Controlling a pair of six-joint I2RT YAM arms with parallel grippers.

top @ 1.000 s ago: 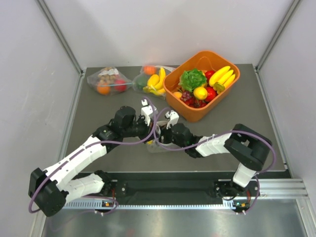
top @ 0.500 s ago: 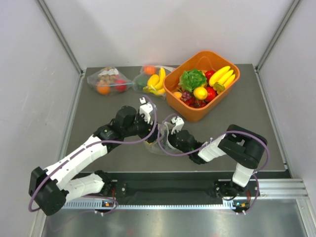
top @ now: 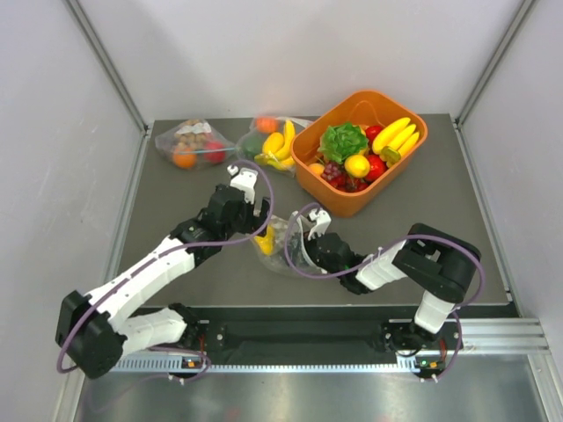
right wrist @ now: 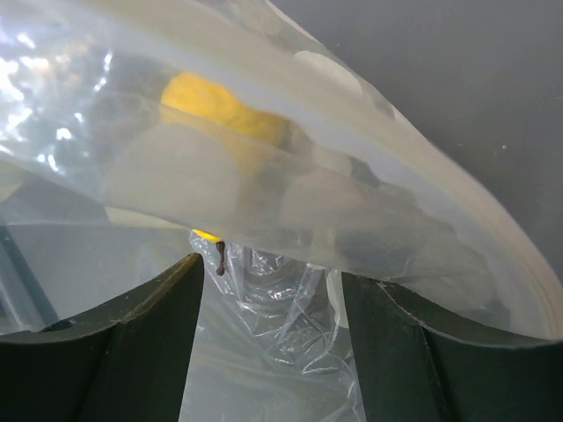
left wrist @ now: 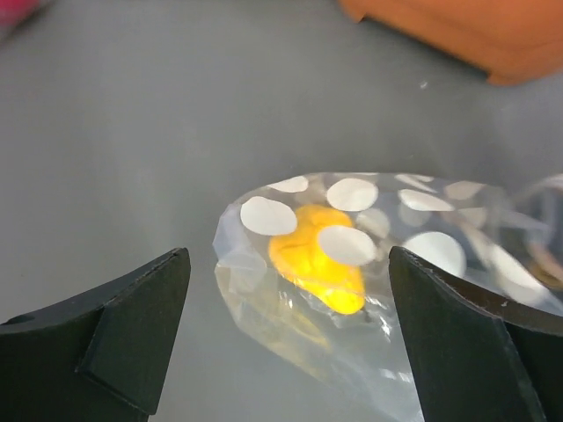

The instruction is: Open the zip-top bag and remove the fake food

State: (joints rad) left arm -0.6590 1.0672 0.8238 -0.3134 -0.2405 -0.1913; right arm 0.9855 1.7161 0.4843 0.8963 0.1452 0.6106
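Note:
The zip-top bag, clear with white polka dots, lies on the grey table between both arms. A yellow piece of fake food shows through it. My left gripper hovers just left of the bag, open wide and holding nothing. In the left wrist view the bag and the yellow piece lie below the left gripper. My right gripper is at the bag's right end. In the right wrist view the right gripper stands open, with loose crumpled film of the bag between and over the jaws. The yellow piece lies beyond.
An orange basket at the back right holds lettuce, bananas, a lemon and red fruits; its edge shows in the left wrist view. Two clear bags of toy food lie at the back. Grey walls flank the table.
The left gripper has opened, let go of the bag and drawn back to the left. The bag has sagged onto the table. The right gripper has shifted slightly nearer.

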